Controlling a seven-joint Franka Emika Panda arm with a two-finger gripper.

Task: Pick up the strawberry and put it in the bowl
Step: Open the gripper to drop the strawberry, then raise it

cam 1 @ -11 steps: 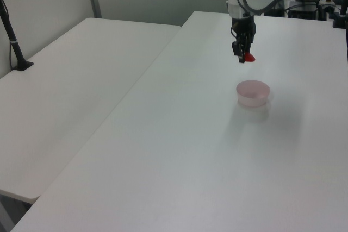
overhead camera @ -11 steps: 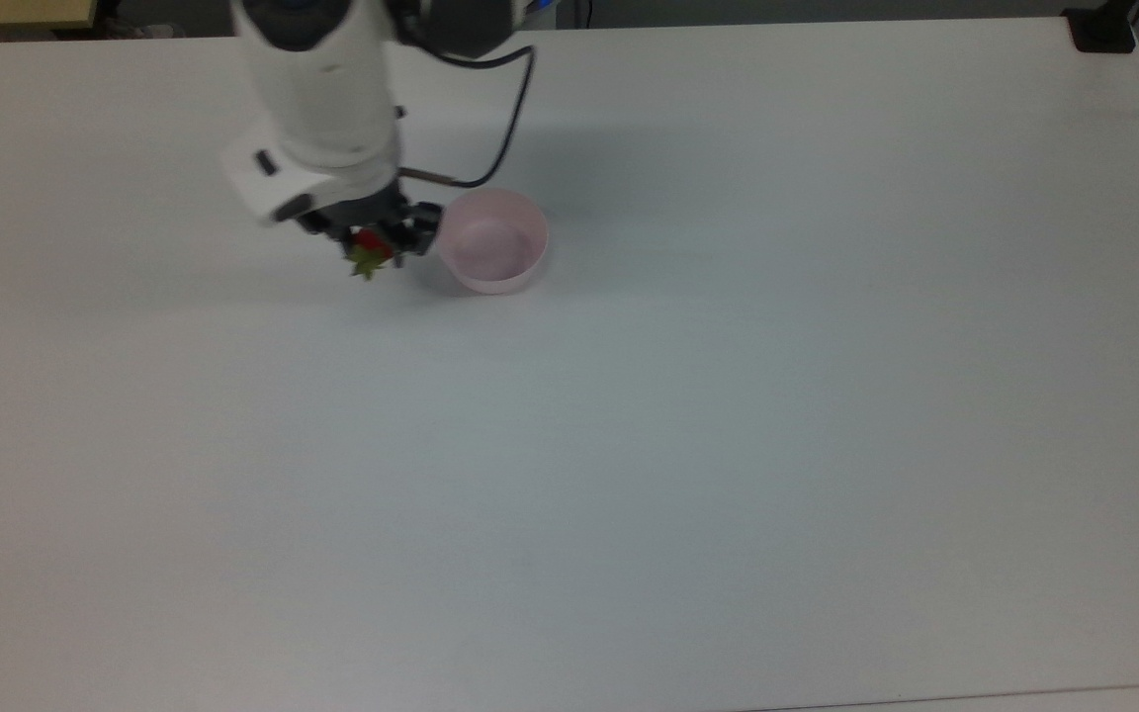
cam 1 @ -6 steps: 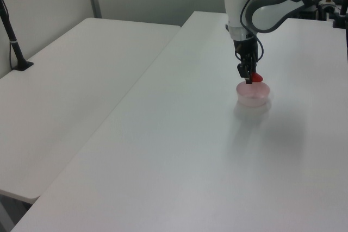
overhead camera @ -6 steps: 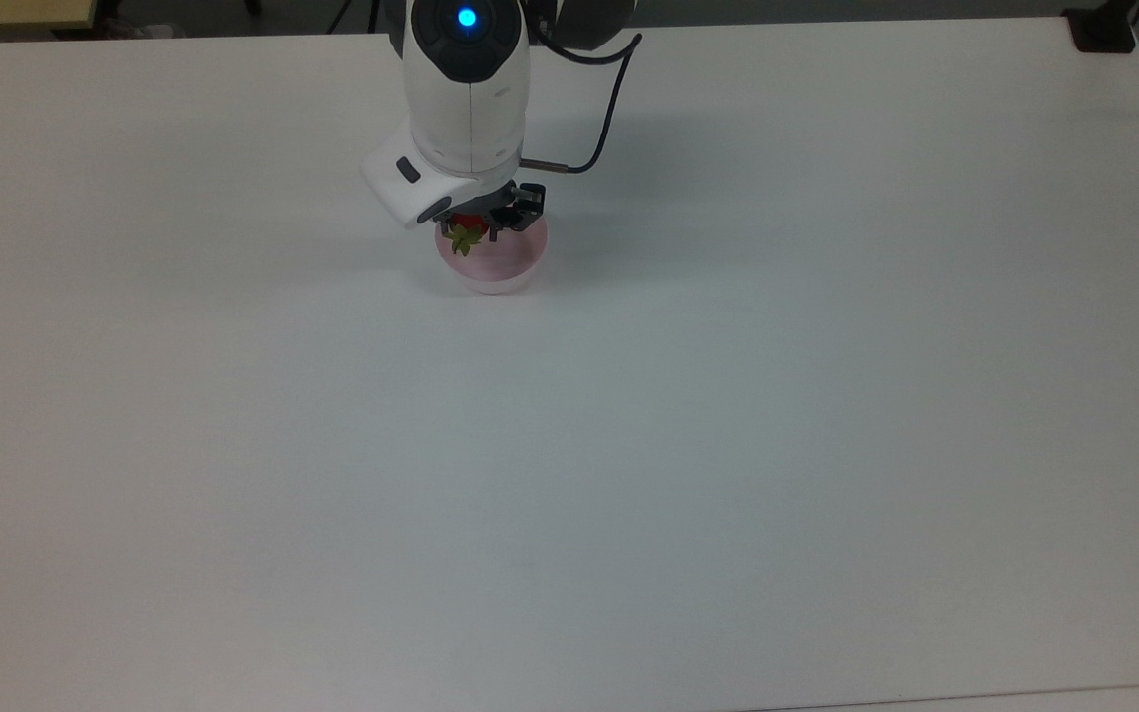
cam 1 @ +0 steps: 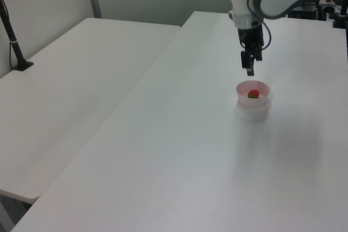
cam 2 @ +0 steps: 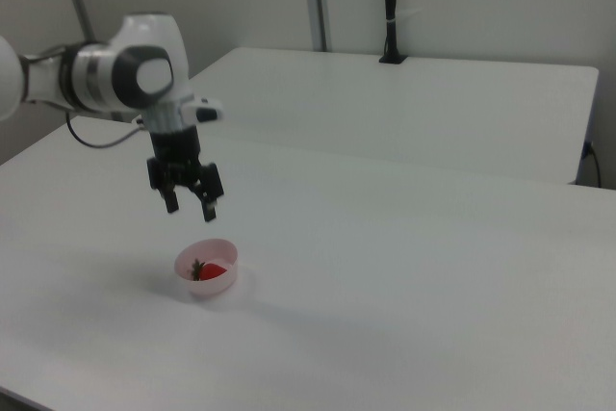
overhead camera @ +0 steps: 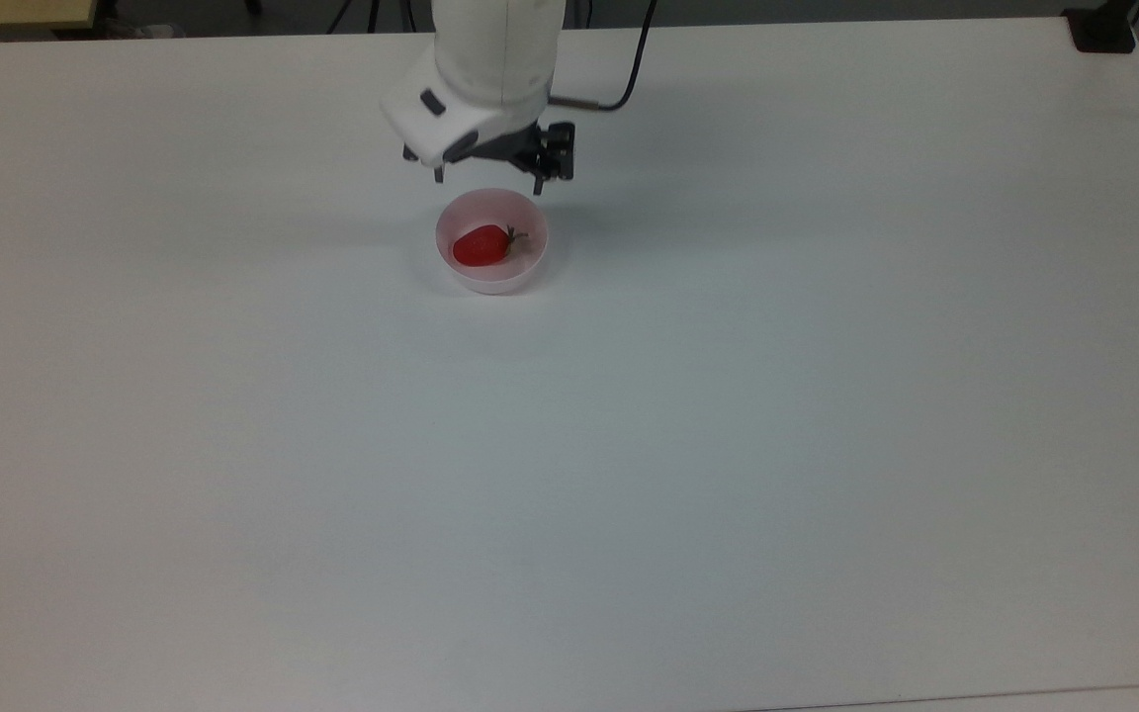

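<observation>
hovering claw [cam 2: 191,207], fingers spread and empty, above strawberry [overhead camera: 480,246] in bowl [overhead camera: 530,267]

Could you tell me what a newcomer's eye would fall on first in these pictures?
The red strawberry lying inside the pink bowl, the lone spot of colour on the white table. Next, the open gripper hanging empty above the bowl.
</observation>
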